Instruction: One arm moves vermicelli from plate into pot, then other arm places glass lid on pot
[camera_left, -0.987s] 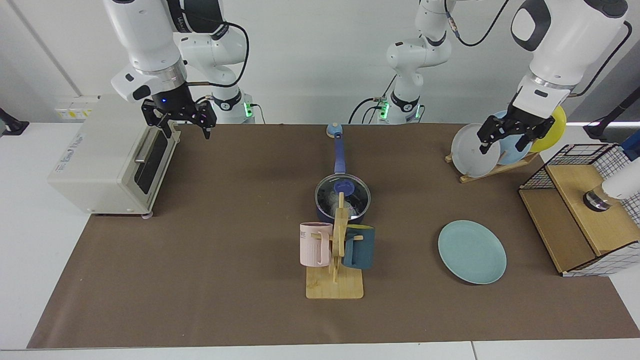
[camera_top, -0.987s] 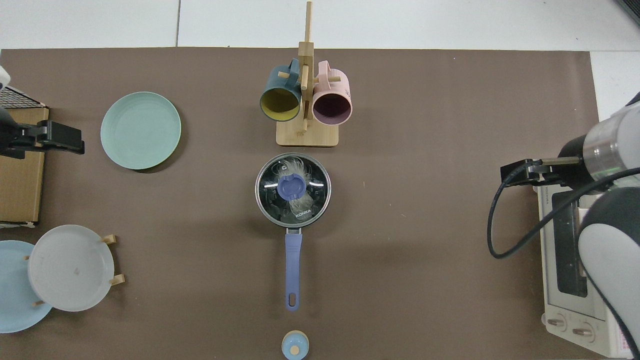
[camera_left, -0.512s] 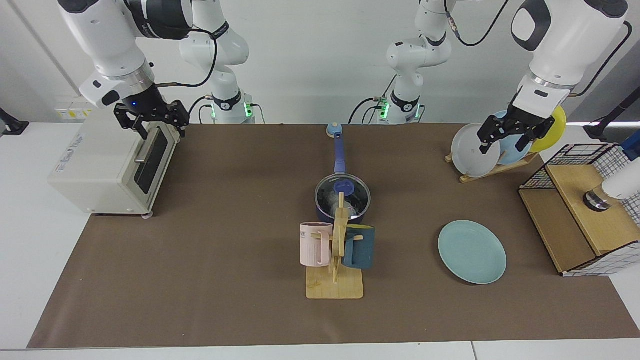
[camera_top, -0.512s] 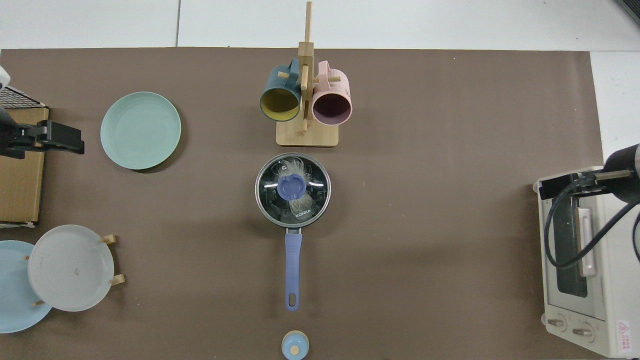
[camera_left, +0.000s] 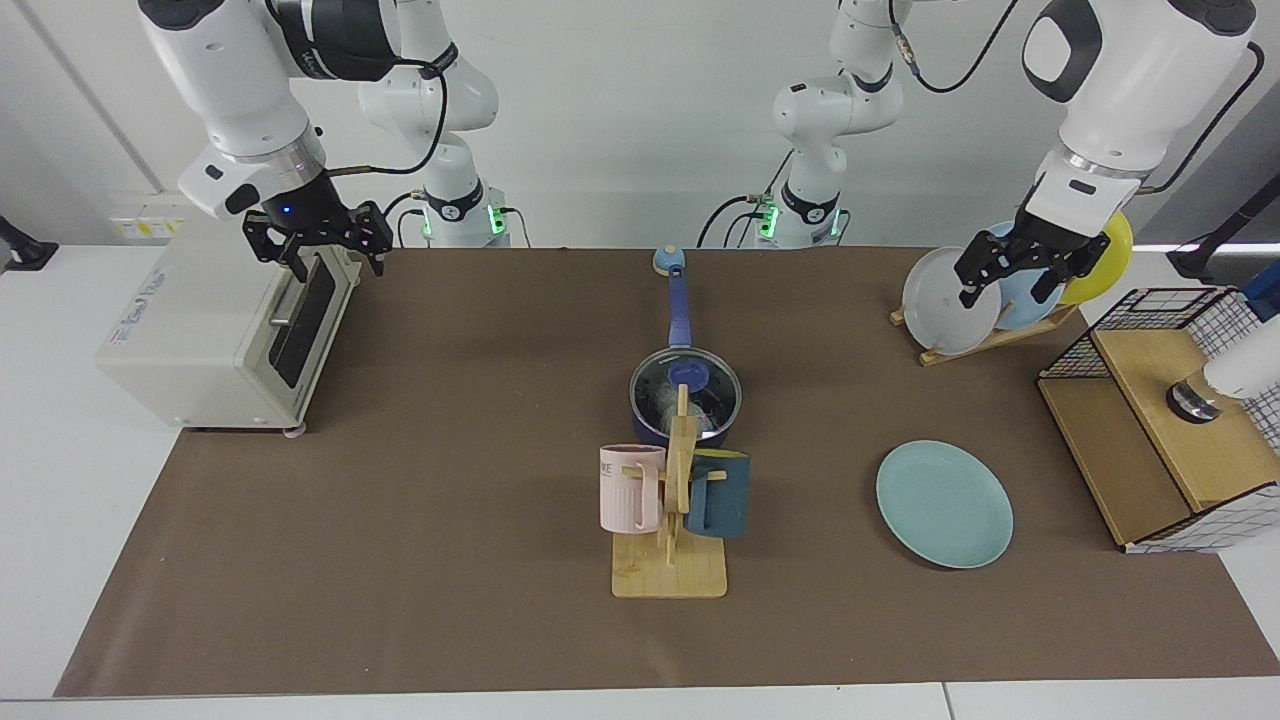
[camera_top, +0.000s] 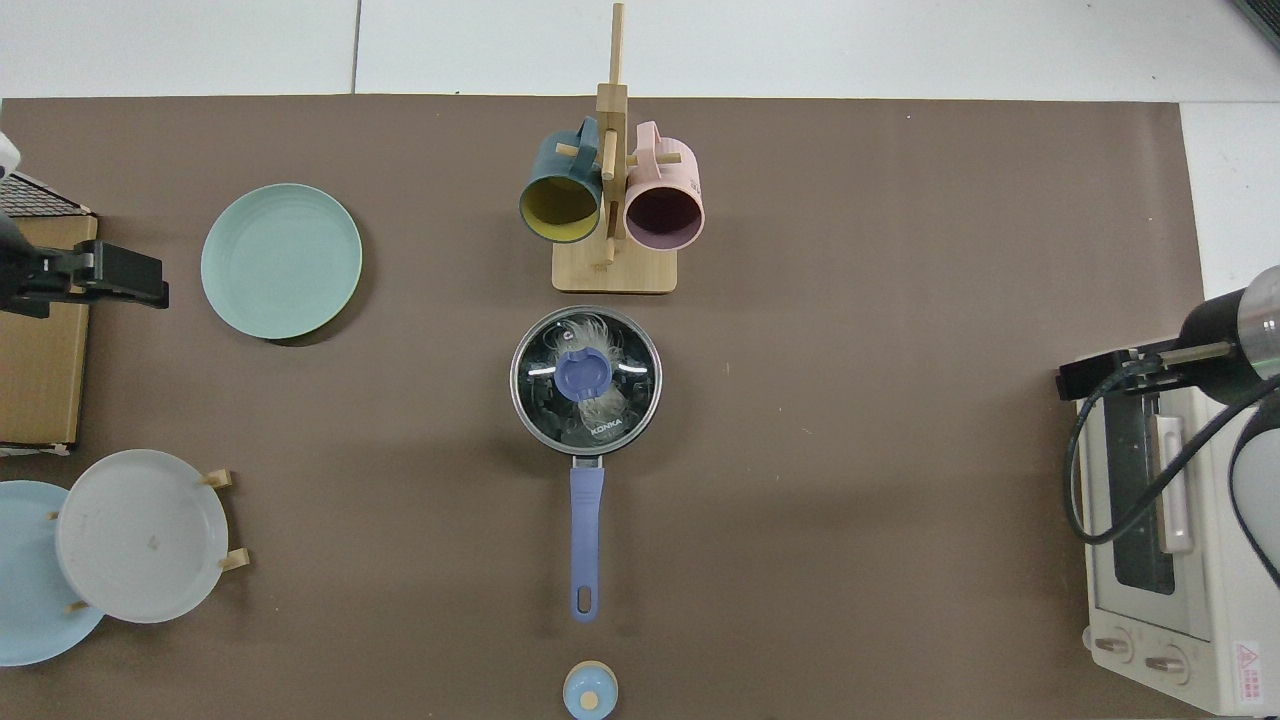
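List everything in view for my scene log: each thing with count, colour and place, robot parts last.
pot: 1, dark navy, mat centre, handle toward the arm bases
glass lid: 1, clear, blue knob, on the pot
vermicelli: 1 bundle, white, under the lid
plate: 1, light teal, bare, flat on the mat
mugs: 2, pink and dark teal, on a wooden stand
racked plates: 3, white, pale blue, yellow
toaster oven: 1, cream
wire basket: 1, black wire and wood
round knob: 1, pale blue, beyond the handle tip
right gripper: open, above the oven
left gripper: open, near the wire basket

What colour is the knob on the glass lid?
Blue; the knob on the glass lid shows best in the top view.
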